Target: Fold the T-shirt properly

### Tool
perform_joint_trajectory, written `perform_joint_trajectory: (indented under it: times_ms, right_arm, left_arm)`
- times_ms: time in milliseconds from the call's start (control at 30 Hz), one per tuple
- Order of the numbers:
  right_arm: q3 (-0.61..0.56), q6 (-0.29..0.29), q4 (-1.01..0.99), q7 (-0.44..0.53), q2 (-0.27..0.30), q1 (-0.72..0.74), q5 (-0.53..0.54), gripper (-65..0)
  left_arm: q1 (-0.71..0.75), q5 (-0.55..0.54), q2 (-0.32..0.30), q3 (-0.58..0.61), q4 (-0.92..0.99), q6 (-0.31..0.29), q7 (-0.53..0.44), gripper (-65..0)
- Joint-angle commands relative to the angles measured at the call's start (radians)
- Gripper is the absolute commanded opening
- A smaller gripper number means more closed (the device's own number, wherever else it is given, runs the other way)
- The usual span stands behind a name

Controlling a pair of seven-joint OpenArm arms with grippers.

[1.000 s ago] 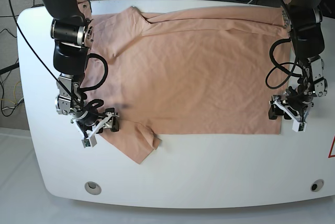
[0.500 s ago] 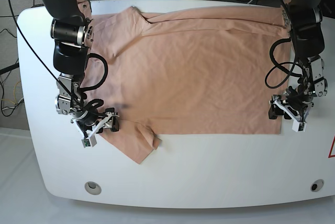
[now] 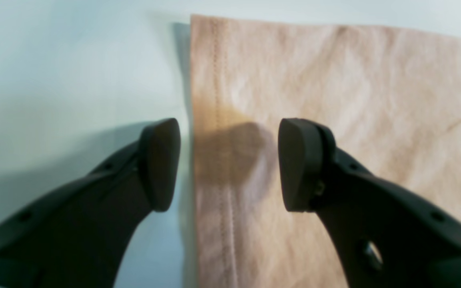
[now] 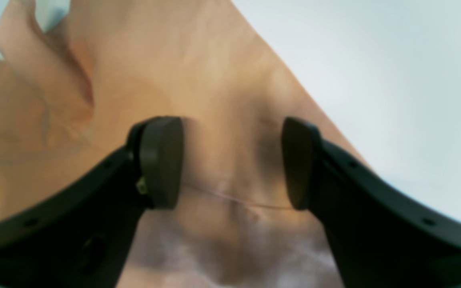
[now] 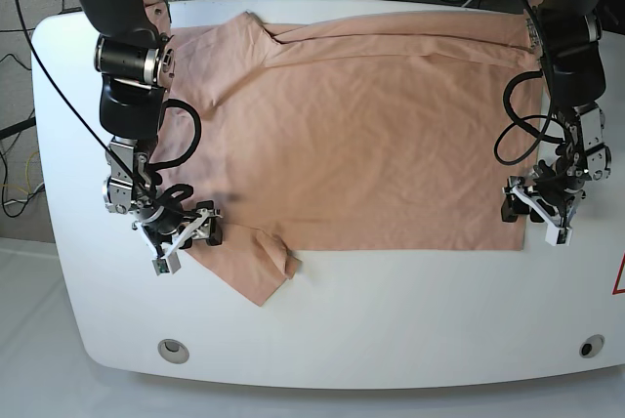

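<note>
1. Two arms are over the white table (image 5: 391, 311) on my screen, one at each near corner of the T-shirt (image 5: 371, 135).
2. I see the T-shirt spread flat and lightly wrinkled across the far and middle part of the table, its long near edge running straight across the base view.
3. One sleeve sticks out at the near corner on that view's left, with a small upturned flap at its tip; the other sleeve lies at the far edge.
4. I have the left gripper (image 5: 535, 215) at the near hem corner on the base view's right, hanging low over the cloth's edge.
5. Through the left wrist camera I see its jaws standing wide apart with nothing between them: one fingertip (image 3: 160, 162) is over bare table just beside the stitched hem, the other over the fabric.
6. I have the right gripper (image 5: 181, 237) at the sleeve on the base view's left.
7. Through the right wrist camera its jaws are also spread wide, both pads (image 4: 162, 160) over the peach cloth, with a seam line running across between them.
8. I cannot tell from either wrist view whether the fingertips touch the fabric or sit just above it; neither gripper has cloth pinched.
</note>
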State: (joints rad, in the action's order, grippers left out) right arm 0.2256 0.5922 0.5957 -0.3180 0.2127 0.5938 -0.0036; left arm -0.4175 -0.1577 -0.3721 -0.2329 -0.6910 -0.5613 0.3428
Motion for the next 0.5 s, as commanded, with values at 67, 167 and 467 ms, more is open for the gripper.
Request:
perform_joint_trajectory:
  times_ms: [67,167,467]
  right_arm:
    - [0.004,0.008,0.017,0.028,-0.003,0.020,0.003,-27.4]
    - [0.002,0.009,0.011,0.054,-0.010,0.020,-0.001,-27.4]
    - [0.003,0.009,0.007,0.055,-0.016,0.020,-0.003,-27.5]
  left_arm:
    - [-0.022,-0.004,-0.015,-0.001,-0.016,-0.001,0.001,-28.7]
    - [-0.020,-0.001,-0.014,0.001,-0.014,-0.001,0.003,-28.7]
    - [-0.021,-0.001,-0.006,0.002,-0.012,-0.007,0.001,-28.5]
